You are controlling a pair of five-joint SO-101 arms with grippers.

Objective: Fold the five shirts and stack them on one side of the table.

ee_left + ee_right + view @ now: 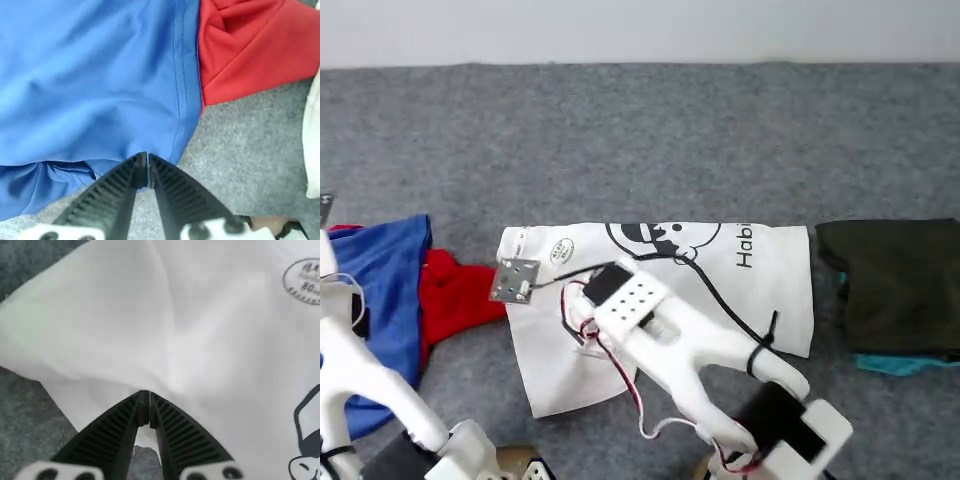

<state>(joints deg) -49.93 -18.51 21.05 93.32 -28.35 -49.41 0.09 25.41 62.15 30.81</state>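
Obscuring the white shirt (pixel 770 270), right end effector (pixel 145 402) is clenched; left end effector (pixel 147 167) likewise.

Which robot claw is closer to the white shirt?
Right. The right gripper is right over the white shirt, near its edge. The left gripper is over the blue shirt, away from the white one.

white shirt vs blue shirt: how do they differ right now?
The white shirt carries a dark print; the blue shirt is plain. The white shirt lies fairly flat mid-table; the blue shirt is bunched at the left side, against a red shirt. Shared: each has a shut gripper above its edge, the right gripper above white and the left gripper above blue.
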